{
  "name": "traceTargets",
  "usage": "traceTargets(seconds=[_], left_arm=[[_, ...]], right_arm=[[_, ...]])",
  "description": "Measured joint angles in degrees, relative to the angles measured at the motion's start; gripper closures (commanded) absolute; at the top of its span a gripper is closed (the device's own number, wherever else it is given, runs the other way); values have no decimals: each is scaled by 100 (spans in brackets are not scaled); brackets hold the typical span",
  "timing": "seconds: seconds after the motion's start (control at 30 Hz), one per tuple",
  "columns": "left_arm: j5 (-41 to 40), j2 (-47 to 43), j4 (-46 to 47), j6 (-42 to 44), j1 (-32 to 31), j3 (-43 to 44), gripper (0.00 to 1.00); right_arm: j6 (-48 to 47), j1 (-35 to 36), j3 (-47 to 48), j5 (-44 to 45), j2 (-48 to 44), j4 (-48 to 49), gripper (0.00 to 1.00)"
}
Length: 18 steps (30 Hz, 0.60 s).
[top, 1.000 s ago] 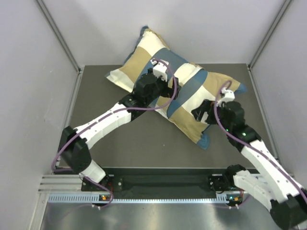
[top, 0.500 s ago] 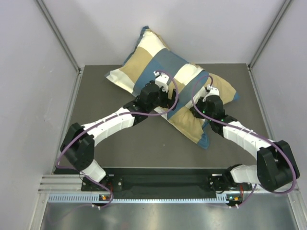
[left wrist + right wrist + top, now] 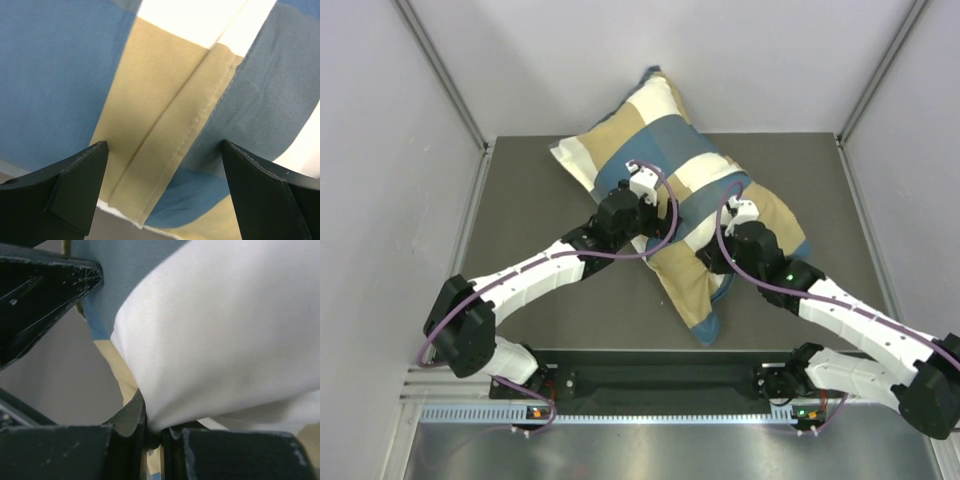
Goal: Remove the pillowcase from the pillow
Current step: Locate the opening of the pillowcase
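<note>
The checked blue, tan and cream pillowcase (image 3: pixel 665 135) lies diagonally across the dark table, one end against the back wall. My left gripper (image 3: pixel 650 215) rests on its middle. In the left wrist view that gripper (image 3: pixel 165 200) stands open over a tan hem (image 3: pixel 175 140) of the pillowcase (image 3: pixel 55 75), with nothing between its fingers. My right gripper (image 3: pixel 718 262) is at the cover's right side. In the right wrist view it (image 3: pixel 154 437) is shut on a cream fold of the pillowcase, with another strip of it (image 3: pixel 102 300) behind.
The dark table (image 3: pixel 520 220) has grey walls (image 3: pixel 380 200) on the left, back and right. A black rail (image 3: pixel 660 375) with both arm bases runs along the near edge. A black arm part (image 3: pixel 40 295) shows at the upper left of the right wrist view.
My right gripper has shut on cream fabric and drawn toward the near left. The bundle has swung, its near end shifting left. My left gripper has stayed open, moving slightly left.
</note>
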Motion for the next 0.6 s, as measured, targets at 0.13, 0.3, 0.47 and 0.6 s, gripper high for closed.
traceTargets(seconds=[0.13, 0.3, 0.47, 0.6], left_arm=[[-238, -105, 85, -7, -92, -87, 5], [-476, -195, 221, -24, -92, -264, 9], [-629, -181, 216, -24, -96, -278, 15], [-964, -17, 260, -55, -50, -273, 36]], right_arm=[[339, 260, -11, 68, -282, -271, 100], [671, 463, -208, 236, -533, -341, 100], [925, 654, -433, 457, -667, -210, 100], [1086, 874, -590, 573, -800, -197, 100]])
